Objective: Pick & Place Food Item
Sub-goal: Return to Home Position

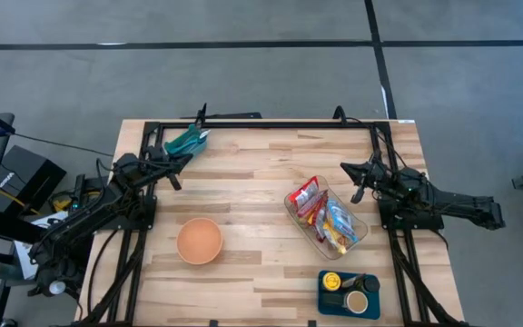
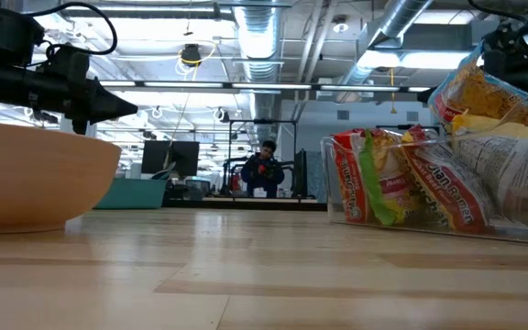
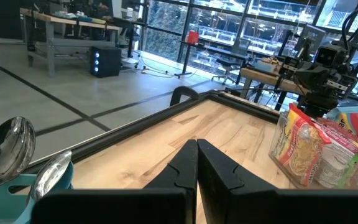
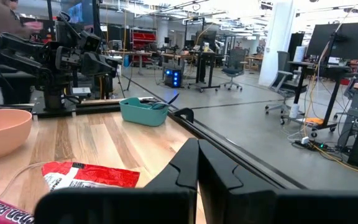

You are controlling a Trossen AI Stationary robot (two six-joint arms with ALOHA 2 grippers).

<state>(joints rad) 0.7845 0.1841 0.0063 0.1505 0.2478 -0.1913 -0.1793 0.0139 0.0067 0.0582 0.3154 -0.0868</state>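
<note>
The pale wooden surface (image 1: 261, 182) stood on a grey floor in an open workshop. The noodle packs (image 1: 325, 216) lay heaped in the transparent bin (image 1: 289, 202), right of centre in the high view, with the bin's long axis running from upper left to lower right. The right end effector (image 1: 356, 182) hung just beside the bin's upper right side. It was much nearer than the left end effector (image 1: 174, 178), which sat well apart at the left of the frame, just below the green bin (image 1: 187, 141). Each wrist view showed its own end effector pressed together, pinching nothing. With both empty, drawing back to rest seemed to call only for a path clear of the bins. The left wrist view showed two silver spoons (image 3: 8, 152) rising from the green bin, which were hard to tell from above. Only the high view showed the blue tray (image 1: 327, 304) at lower right. The low view showed a person (image 2: 266, 170) far behind.
</note>
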